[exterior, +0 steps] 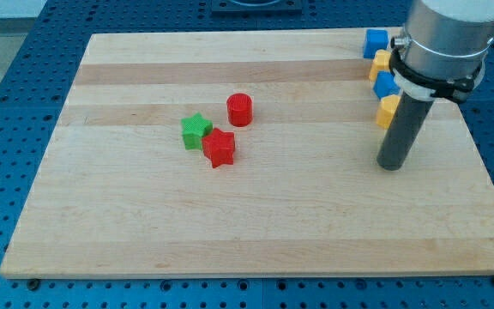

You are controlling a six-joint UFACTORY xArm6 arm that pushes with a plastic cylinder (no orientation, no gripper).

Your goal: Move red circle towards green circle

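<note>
The red circle (240, 110) stands near the middle of the wooden board (144, 223). No green circle shows in the view. A green star (195, 131) lies to the lower left of the red circle. A red star (219, 148) touches the green star on its right. My tip (389, 166) rests on the board far to the right of the red circle, well apart from these three blocks.
At the view's top right a column of blocks runs downward: a blue block (376, 42), a yellow block (382, 62), a blue block (386, 84) and a yellow block (388, 111). The arm's body partly hides them. The rod stands just below the lowest yellow block.
</note>
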